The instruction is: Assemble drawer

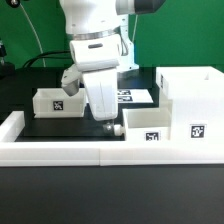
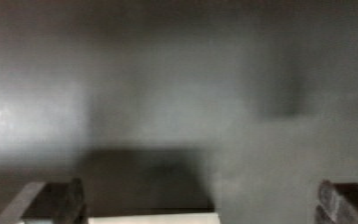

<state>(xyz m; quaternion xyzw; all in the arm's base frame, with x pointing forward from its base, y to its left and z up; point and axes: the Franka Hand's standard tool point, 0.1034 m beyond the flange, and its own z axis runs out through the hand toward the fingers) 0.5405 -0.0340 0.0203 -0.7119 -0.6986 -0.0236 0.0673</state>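
From where I stand I count one arm with one gripper (image 1: 108, 122), and the drawer in three loose white parts: one tall box shell (image 1: 192, 95) and two small open-top trays. The box shell shows two black-and-white tags and each tray one, so four tags in all. The near tray (image 1: 143, 124) sits touching or just beside the box shell, on the shell's side toward the exterior view's left. The far tray (image 1: 54, 100) lies well apart from the shell, further toward that same side, with the arm standing between them. The gripper hangs low over the black table (image 1: 45, 128), near the near tray and a little further from the shell. One marker board (image 1: 138, 97) lies flat behind the arm, just beside the shell and partly hidden. One long white rail (image 1: 60, 150) runs along the table edge in front of the shell. Only the exterior view shows these parts and their places. The wrist view gives just a blurred grey surface, but it shows the tips of the gripper (image 2: 202, 200), with its two fingers (image 2: 60, 200) spread wide and nothing held between them.
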